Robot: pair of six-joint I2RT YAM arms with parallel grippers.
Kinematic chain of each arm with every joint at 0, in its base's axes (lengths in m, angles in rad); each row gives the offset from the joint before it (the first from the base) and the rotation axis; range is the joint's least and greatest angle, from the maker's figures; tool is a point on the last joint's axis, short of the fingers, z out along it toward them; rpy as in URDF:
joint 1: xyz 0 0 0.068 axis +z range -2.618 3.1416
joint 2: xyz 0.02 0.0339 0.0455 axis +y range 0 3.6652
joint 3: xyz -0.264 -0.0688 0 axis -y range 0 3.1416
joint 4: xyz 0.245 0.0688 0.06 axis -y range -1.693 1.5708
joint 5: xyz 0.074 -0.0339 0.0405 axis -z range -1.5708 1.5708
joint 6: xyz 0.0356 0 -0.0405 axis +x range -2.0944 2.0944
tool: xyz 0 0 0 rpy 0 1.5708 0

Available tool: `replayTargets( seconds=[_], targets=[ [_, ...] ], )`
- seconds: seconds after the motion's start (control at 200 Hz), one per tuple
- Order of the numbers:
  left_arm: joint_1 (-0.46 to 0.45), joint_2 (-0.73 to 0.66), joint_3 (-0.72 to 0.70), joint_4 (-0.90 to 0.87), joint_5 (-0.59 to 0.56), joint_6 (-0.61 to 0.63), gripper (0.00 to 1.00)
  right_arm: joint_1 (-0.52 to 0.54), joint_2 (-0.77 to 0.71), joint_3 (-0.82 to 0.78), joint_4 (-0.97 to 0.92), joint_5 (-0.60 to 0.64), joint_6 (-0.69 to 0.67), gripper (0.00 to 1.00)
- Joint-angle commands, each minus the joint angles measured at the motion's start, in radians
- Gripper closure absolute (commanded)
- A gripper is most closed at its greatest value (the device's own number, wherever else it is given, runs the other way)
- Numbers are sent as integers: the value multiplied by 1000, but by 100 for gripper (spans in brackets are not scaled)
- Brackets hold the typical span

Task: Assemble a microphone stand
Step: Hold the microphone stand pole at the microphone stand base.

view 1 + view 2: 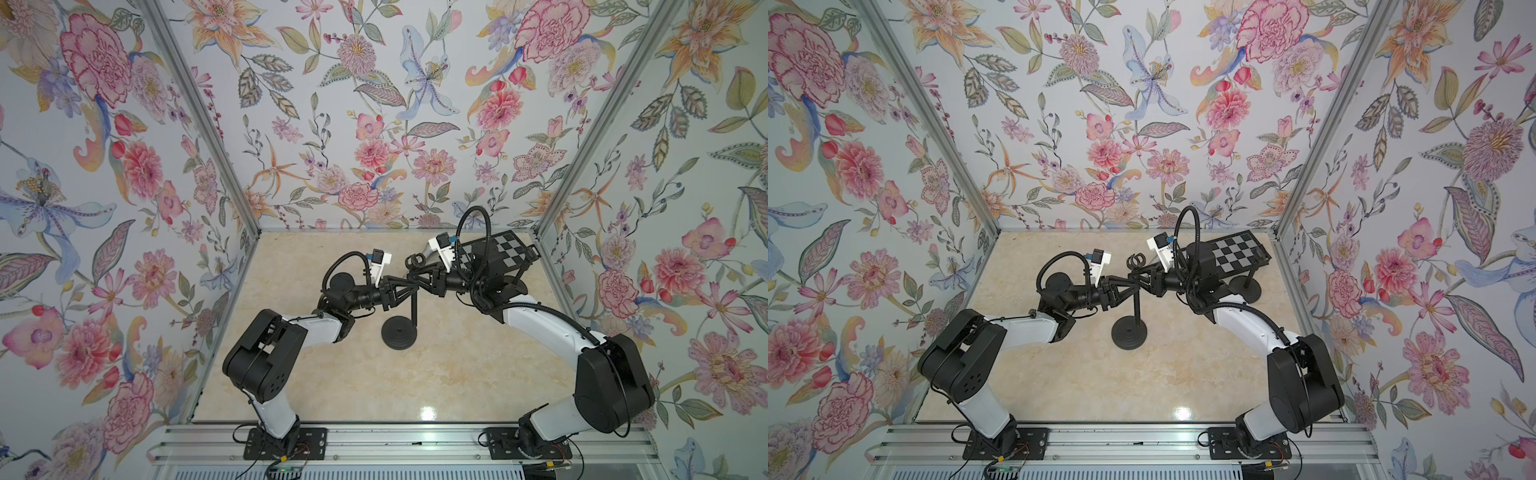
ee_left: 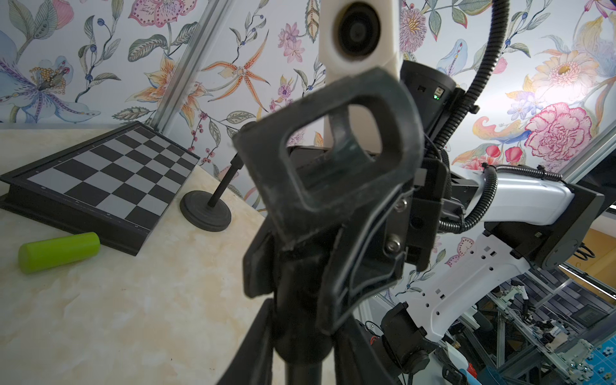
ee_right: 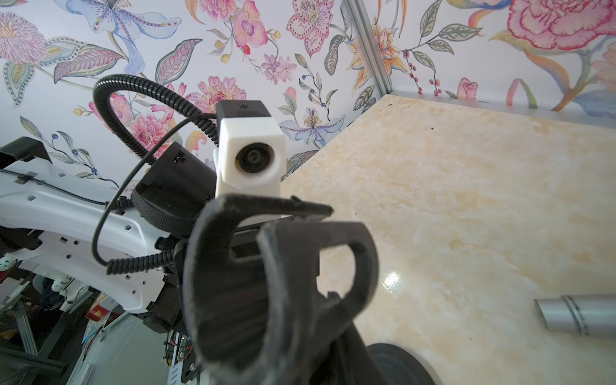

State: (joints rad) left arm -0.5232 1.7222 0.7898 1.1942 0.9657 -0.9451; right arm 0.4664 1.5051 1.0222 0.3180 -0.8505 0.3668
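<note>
held in the air above its base, pole clamped in right fingers; cannot tell for left fingers.

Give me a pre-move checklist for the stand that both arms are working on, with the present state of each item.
1. The base sits flat on the table with the pole fixed in it: not yet.
2. The clip is at the pole's top, fully seated: cannot tell.
3. The left gripper is at the pole's upper part, with a firm grip: cannot tell.
4. The right gripper is close under the clip, jaws shut on the pole: ok.
5. The second stand and the chessboard are apart from the stand being worked on: ok.
</note>
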Motion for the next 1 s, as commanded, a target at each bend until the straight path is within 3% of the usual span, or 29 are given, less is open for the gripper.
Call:
replayTargets(
  seconds=[0.0, 0.185, 0.375, 0.585, 0.766, 0.996],
  targets=[
    [-12, -62, -6, -72, -1, 140, 59, 17, -47, -20, 39, 67, 54, 89],
    [-38, -114, 19, -361, -84, 363, 53, 16, -68, -26, 74, 172, 105, 89],
    [-47, -111, 25, -398, -102, 381, 54, 5, -93, -30, 58, 240, 109, 89],
    [-52, -98, 38, -397, -92, 380, 79, 8, -111, -50, 59, 282, 105, 88],
    [-52, -79, 34, -290, -42, 318, 96, 13, -100, -73, 95, 218, 74, 73],
    [-50, -79, 14, -135, 23, 226, 97, -18, -122, -129, 235, 50, 75, 54]
  ],
)
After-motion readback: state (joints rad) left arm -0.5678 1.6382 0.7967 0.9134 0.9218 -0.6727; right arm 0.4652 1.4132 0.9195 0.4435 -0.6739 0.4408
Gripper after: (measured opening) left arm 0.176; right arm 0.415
